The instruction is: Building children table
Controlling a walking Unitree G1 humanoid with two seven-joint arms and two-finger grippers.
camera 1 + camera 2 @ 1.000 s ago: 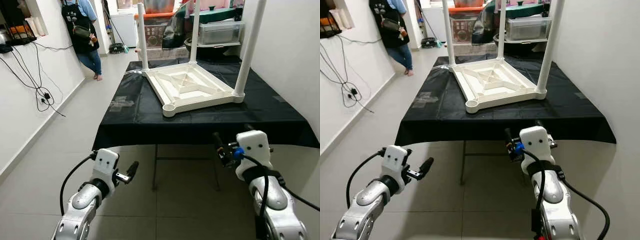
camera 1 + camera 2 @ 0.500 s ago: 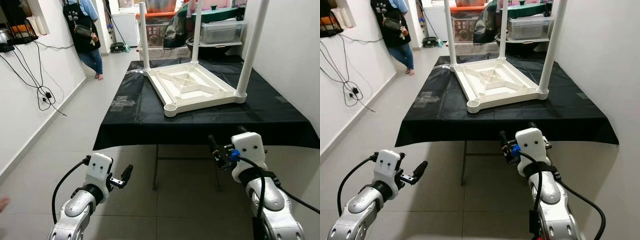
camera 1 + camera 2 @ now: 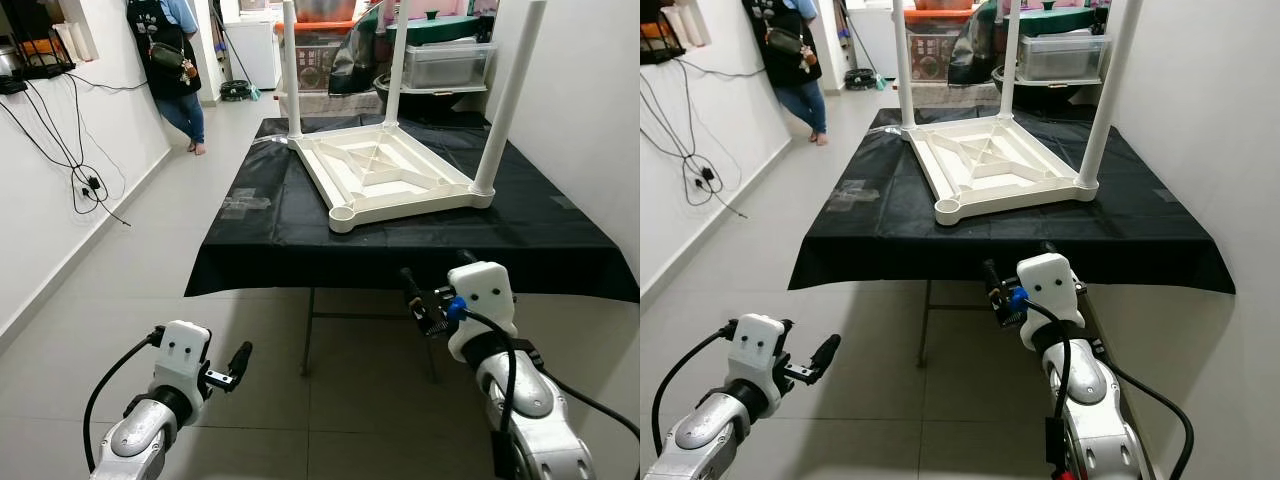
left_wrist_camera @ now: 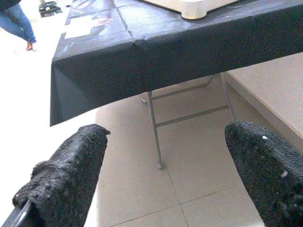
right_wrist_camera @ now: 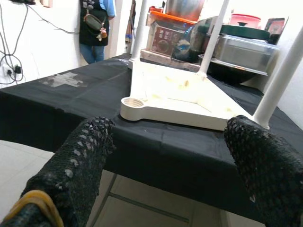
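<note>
table (image 3: 385, 180) upside down on worktop (image 3: 262, 225), three legs in, near socket (image 3: 342, 213) bare | both end effectors, left (image 3: 238, 357) and right (image 3: 412, 292), open, empty, in front of worktop edge | risk: my right arm lowering catches the cloth overhang, dragging the table

Head views look down; both wrist views face the black-draped table (image 3: 270, 220).

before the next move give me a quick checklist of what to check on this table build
1. Tabletop lies upside down on the black cloth: ok.
2. Legs: three stand fitted; near left corner socket empty: not ok.
3. Fourth leg ready to hand: cannot tell.
4. Left gripper open, holding nothing: ok.
5. Right gripper open, facing the empty socket: ok.
6. Person stands far back by the wall: ok.
</note>
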